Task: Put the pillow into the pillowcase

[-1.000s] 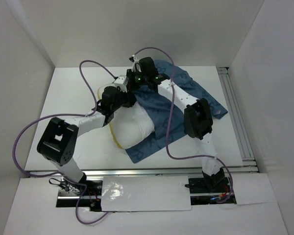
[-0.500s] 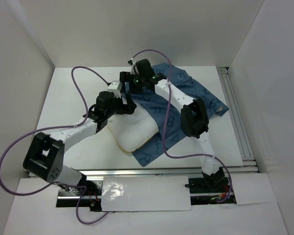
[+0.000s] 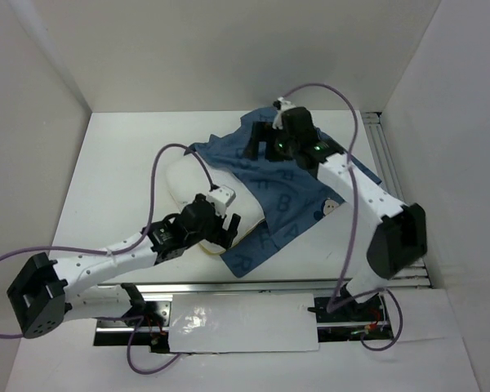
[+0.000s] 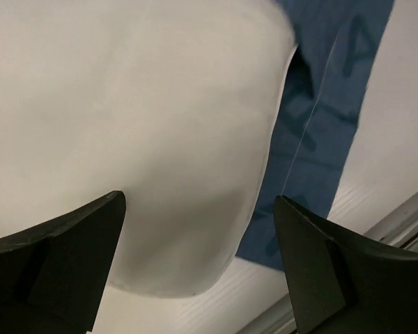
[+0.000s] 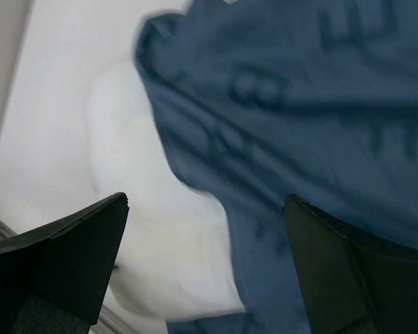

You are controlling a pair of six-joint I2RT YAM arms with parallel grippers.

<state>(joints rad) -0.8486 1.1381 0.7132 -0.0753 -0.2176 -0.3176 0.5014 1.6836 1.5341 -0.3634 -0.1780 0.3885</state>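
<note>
Over the pillow (image 3: 188, 180) the pillowcase (image 3: 287, 192) lies diagonally; left gripper (image 4: 198, 207) and right gripper (image 5: 205, 202) spread wide.

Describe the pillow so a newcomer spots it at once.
On the white table, find the dark blue lettered pillowcase. The pillow is the plump white cushion at its left edge, partly covered by it: the only soft white thing there.

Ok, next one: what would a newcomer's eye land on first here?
The dark blue pillowcase sprawls crumpled across the middle of the table, lapping over the right side of the white pillow. The left gripper hangs open over the pillow's near edge, and the right gripper hangs open over the pillowcase's far end.
</note>
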